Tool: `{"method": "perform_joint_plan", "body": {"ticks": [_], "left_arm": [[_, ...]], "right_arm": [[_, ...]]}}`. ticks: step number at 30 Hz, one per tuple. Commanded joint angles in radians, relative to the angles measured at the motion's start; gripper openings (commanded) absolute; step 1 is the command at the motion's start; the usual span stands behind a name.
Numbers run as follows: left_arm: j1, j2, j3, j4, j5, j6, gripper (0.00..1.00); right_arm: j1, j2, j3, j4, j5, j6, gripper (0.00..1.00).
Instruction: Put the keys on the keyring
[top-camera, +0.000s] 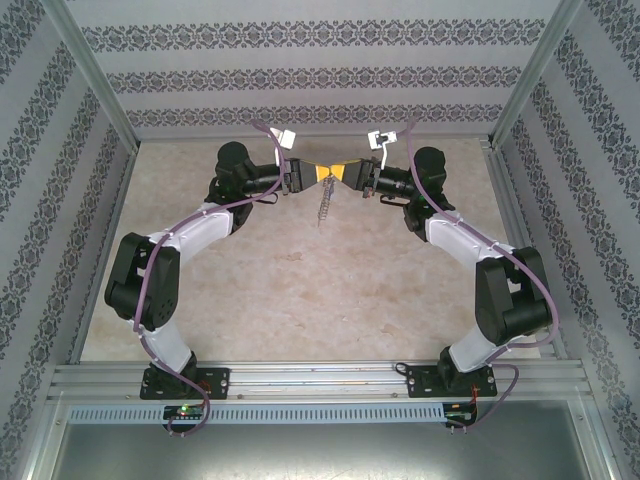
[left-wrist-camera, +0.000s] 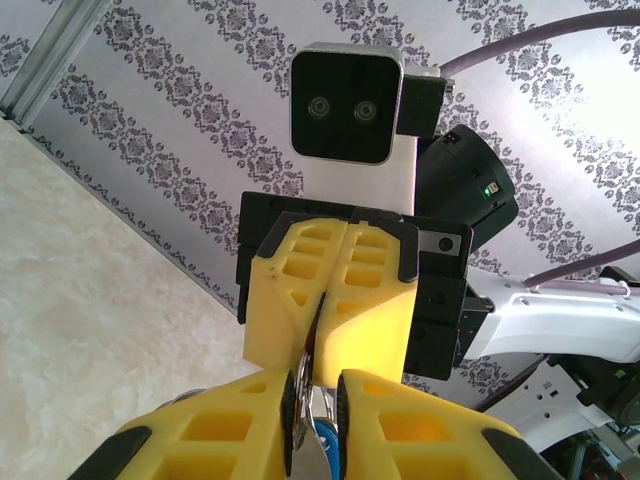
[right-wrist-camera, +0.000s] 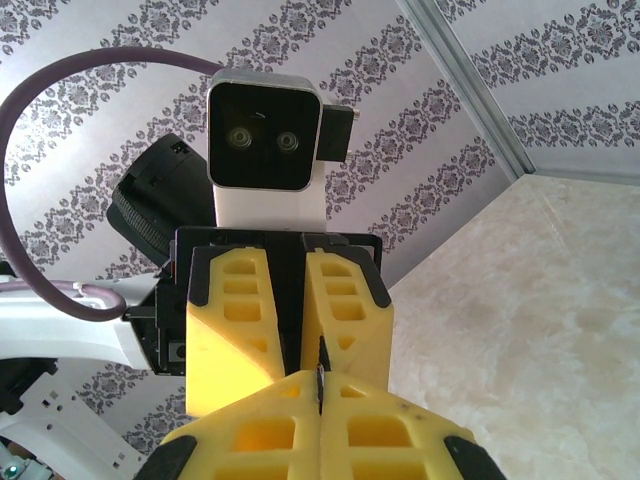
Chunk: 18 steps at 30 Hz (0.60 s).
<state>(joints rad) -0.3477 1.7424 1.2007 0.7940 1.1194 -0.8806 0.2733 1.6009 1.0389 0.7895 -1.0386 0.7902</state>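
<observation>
Both grippers meet tip to tip above the far middle of the table. My right gripper is shut on a thin dark metal edge, the keyring. Its fine chain hangs down below the fingertips. In the left wrist view, my left gripper has its black pads closed narrowly around the keys: a silver metal piece and the blue tag fill the gap. The right gripper's yellow fingers face it, nearly touching. Most of the keyring's loop is hidden between the fingers.
The beige marbled table is walled by patterned panels on three sides. Metal frame posts stand at the corners, and a rail with both arm bases runs along the near edge.
</observation>
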Motion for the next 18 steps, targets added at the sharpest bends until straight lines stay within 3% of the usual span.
{"method": "perform_joint_plan", "body": {"ticks": [1, 11, 15, 18], "left_arm": [[-0.014, 0.008, 0.002, 0.070, 0.029, -0.006, 0.19], [-0.017, 0.003, -0.010, 0.086, 0.014, -0.003, 0.00], [-0.017, -0.009, -0.034, 0.112, -0.030, -0.003, 0.00], [-0.018, -0.018, -0.050, 0.146, -0.060, -0.007, 0.00]], "right_arm": [[0.013, 0.015, 0.029, 0.032, -0.018, -0.004, 0.00], [0.013, 0.012, 0.025, 0.034, -0.020, -0.003, 0.00], [-0.016, -0.031, -0.017, 0.047, 0.015, 0.007, 0.33], [-0.046, -0.083, -0.076, 0.057, 0.064, 0.007, 0.42]]}}
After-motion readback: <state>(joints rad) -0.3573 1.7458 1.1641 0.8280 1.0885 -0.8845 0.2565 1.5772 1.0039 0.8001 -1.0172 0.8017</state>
